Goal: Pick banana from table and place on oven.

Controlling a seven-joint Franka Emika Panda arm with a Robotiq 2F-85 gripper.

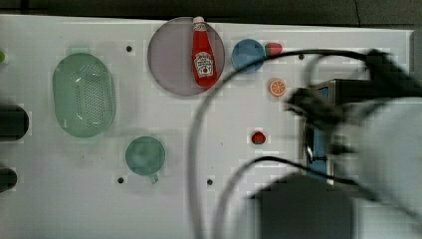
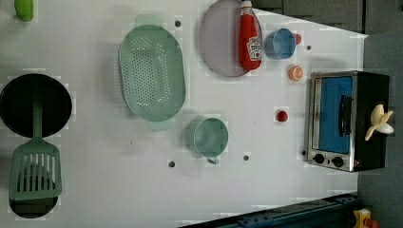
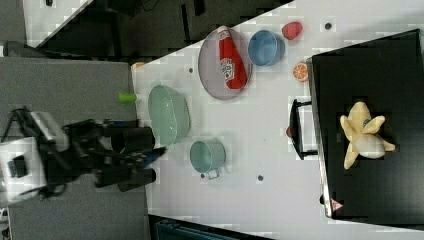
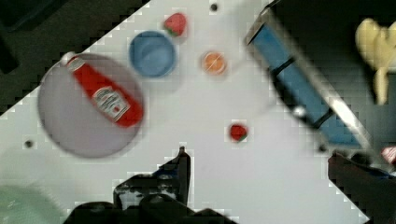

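Claw (image 4: 259, 163) spread and empty, banana (image 3: 362, 134) lying on oven (image 3: 370, 200) top; a careless swing could knock it onto counter (image 2: 266, 190).

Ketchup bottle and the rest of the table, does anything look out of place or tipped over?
The ketchup bottle lies on its side across the grey plate rather than standing. The banana, peeled open, sits on the oven top, an odd spot for fruit. Nothing looks spilled or broken.
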